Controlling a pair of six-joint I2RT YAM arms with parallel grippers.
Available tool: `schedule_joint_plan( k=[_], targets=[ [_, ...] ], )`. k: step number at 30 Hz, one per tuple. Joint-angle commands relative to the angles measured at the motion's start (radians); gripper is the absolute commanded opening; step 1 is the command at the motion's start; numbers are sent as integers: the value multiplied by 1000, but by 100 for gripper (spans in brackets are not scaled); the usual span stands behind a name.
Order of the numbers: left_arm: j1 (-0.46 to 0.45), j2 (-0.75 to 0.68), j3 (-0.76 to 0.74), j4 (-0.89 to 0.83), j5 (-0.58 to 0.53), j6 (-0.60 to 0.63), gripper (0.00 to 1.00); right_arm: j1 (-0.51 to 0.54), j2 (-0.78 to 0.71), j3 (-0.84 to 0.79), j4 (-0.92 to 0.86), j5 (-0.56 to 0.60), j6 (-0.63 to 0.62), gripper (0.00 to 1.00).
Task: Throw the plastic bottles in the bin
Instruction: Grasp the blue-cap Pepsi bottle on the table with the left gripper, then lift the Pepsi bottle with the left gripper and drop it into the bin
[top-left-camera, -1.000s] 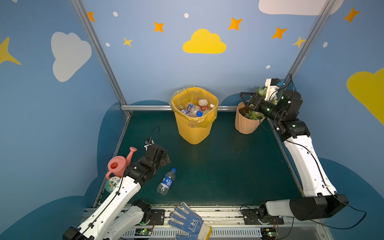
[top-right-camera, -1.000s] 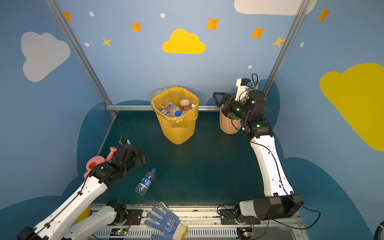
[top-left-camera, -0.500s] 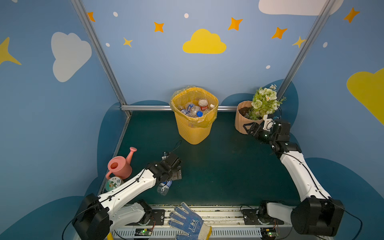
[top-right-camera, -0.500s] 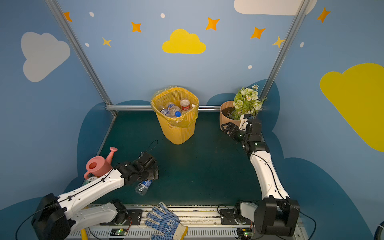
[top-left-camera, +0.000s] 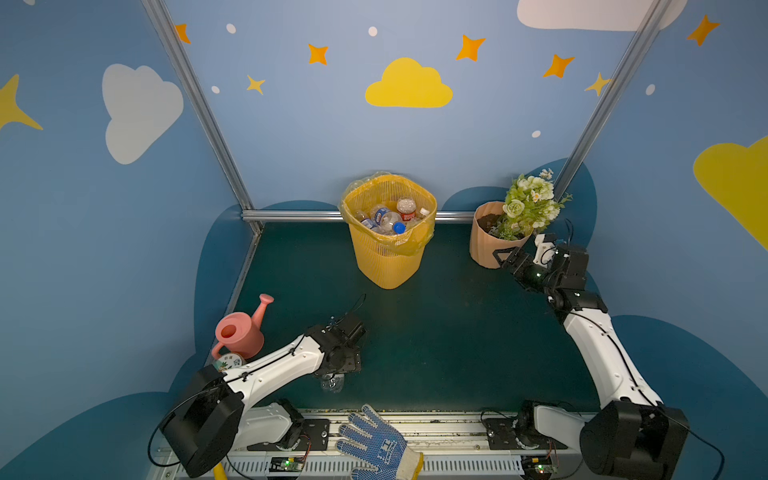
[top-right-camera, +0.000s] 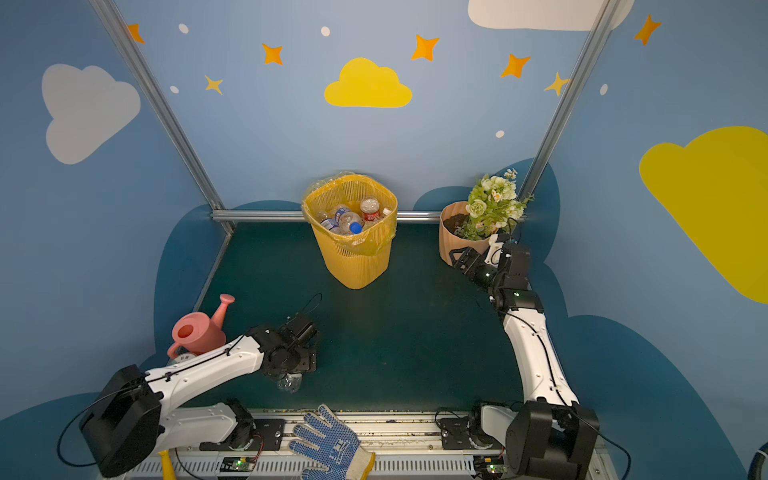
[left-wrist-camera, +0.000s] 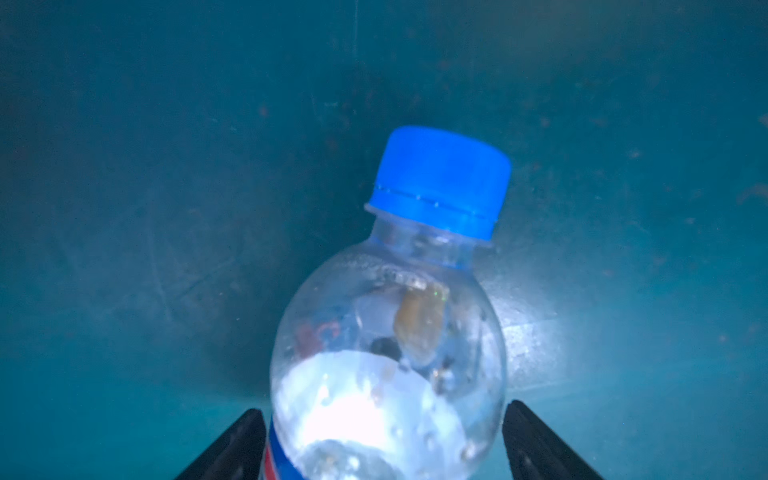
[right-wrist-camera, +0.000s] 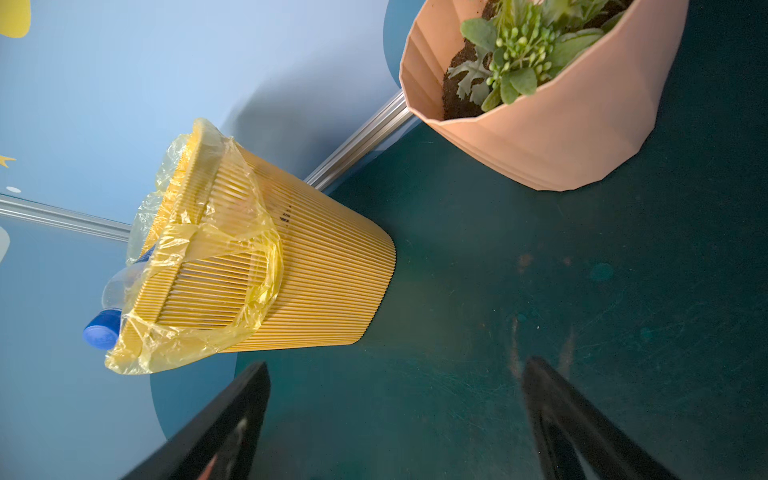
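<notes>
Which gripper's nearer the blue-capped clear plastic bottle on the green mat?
Left. Left gripper straddles the blue-capped bottle; right gripper sits far across, by the peach ribbed flower pot.

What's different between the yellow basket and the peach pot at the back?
The yellow basket is taller than the peach pot. The basket has fine slats and a plastic liner; the pot has broad plain facets. The basket holds bottles, the pot soil and flowers. Both stand upright on the green mat.

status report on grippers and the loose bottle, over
Left gripper straddling the blue-capped bottle on the mat, grip unconfirmed. Right gripper open, empty, by the flower pot. Nothing between bottle and bin.
</notes>
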Motion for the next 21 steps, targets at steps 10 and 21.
schedule_joint_plan(
  k=[10, 21],
  targets=[
    [0, -26, -22, 69, -44, -29, 53, -45, -43, -47, 26, -38, 23, 93],
    [7, -516, -53, 205, -243, -28, 43, -95, -78, -85, 35, -58, 45, 93]
  ],
)
